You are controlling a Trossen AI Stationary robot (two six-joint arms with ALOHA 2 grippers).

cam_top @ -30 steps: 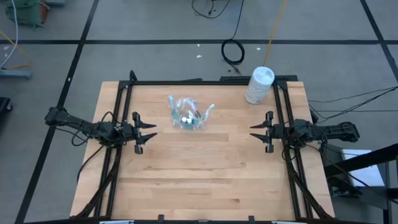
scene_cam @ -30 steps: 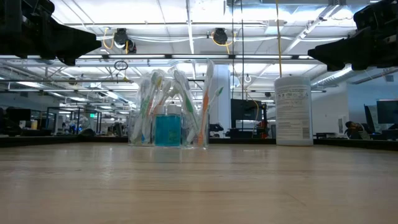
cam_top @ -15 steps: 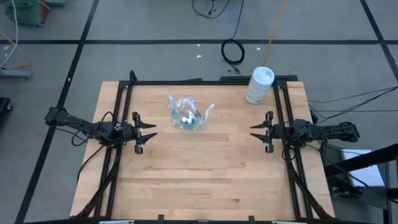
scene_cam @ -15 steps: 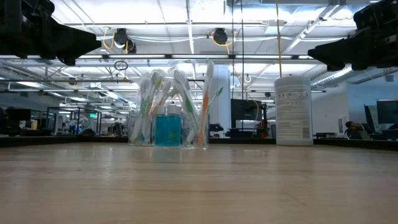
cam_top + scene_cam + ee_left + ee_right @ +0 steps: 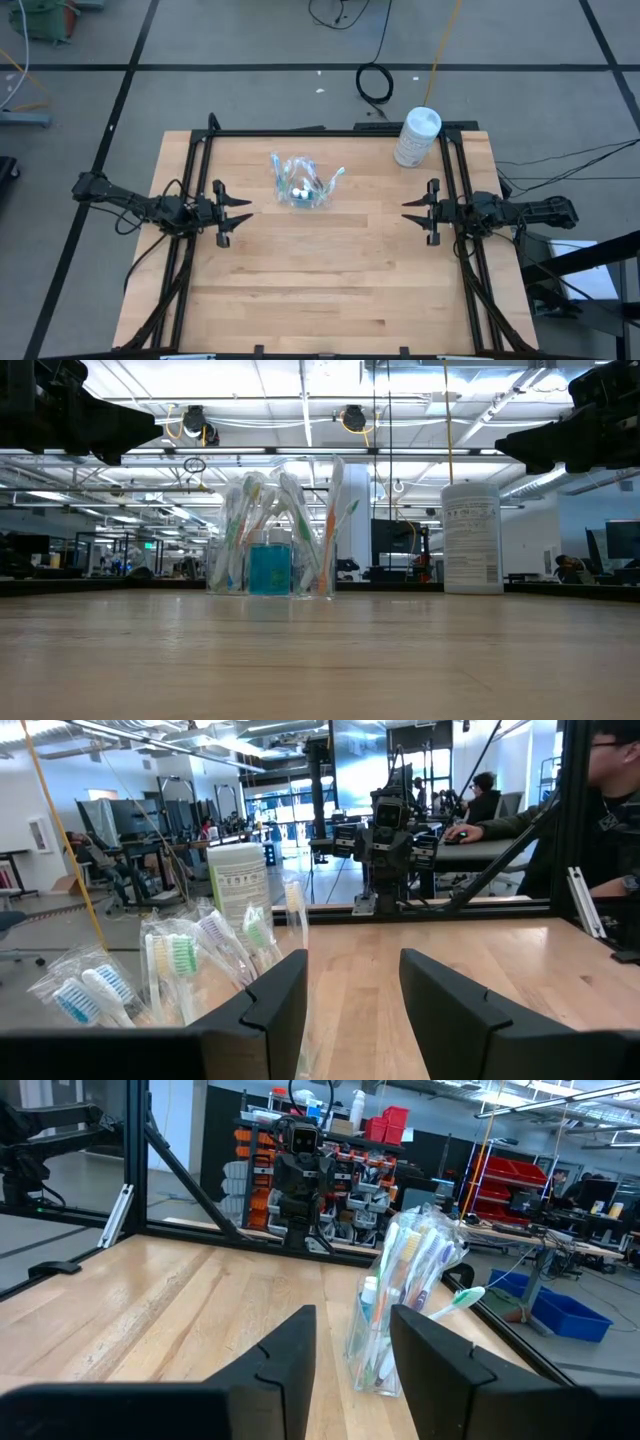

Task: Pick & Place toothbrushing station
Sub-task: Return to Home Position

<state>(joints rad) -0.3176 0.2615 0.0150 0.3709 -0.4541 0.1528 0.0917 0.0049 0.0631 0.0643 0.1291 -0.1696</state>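
Two grippers are found unmoved since a second ago, the left gripper [image 5: 246, 212] open and empty at the table's [image 5: 330, 280] left edge, the right gripper [image 5: 406, 213] likewise at its right edge, the cup [image 5: 303, 187] of toothbrushes [image 5: 328, 535] left standing near the back edge, so the job is judged done.

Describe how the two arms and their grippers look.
The left arm and right arm, one at each side edge of the table, are black, slim and jointed, with black cables trailing by them. The left gripper and right gripper each carry two matt dark fingers, flat-faced and angular. No markings show.
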